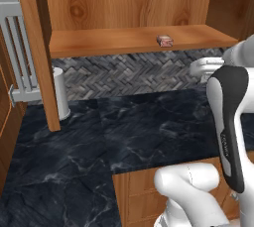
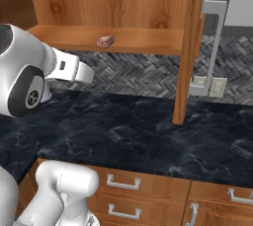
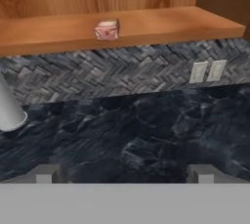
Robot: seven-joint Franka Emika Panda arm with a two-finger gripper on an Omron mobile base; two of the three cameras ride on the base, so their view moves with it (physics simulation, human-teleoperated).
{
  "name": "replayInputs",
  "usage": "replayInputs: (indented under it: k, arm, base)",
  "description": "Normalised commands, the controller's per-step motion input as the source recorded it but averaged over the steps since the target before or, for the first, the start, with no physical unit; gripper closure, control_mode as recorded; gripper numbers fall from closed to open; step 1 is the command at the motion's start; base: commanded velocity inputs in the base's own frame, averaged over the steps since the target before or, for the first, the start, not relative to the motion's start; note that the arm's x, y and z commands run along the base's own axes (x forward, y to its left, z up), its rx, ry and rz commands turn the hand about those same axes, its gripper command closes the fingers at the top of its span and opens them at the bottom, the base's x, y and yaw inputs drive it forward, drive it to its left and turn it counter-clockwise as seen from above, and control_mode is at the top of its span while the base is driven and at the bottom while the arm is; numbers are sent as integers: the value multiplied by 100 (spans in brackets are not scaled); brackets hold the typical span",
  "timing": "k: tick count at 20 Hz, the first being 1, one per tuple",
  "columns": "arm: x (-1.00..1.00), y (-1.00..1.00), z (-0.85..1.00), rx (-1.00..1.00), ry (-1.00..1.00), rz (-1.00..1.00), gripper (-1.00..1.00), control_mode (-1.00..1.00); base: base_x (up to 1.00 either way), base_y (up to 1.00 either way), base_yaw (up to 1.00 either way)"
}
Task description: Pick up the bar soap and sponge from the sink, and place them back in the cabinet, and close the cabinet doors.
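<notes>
The bar soap [image 1: 164,40] [image 2: 105,41] [image 3: 107,30], a small pinkish-brown block, lies on the wooden shelf [image 1: 104,41] [image 2: 143,40] [image 3: 53,31] of the open brown cabinet. In the hand view my gripper [image 3: 124,174] is open with nothing between its fingertips [image 3: 46,173]. It hangs over the dark counter, well back from the shelf and below it. Both cabinet doors stand open: the left door [image 1: 37,47] and the right door [image 2: 194,47] show edge-on, each with a grey bar handle [image 1: 17,52] [image 2: 213,47]. The sponge and the sink are out of view.
A black marble counter [image 1: 99,141] [image 2: 148,136] runs under the cabinet, backed by grey herringbone tile. A white cylinder [image 1: 60,94] [image 3: 7,108] stands at the counter's left by the left door. Wall outlets [image 2: 210,86] [image 3: 207,70] sit at the right. Wooden drawers [image 2: 148,185] are below.
</notes>
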Motion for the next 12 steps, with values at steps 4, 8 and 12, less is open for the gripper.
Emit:
replayInputs:
  k: [4,8,12]
  arm:
    - [-38,0,6,0,24,0,-100,-100]
    - [-40,0,0,0,22,0,-100,-100]
    - [-41,0,0,0,19,0,-100,-100]
  base:
    - [0,0,0]
    - [0,0,0]
    - [0,0,0]
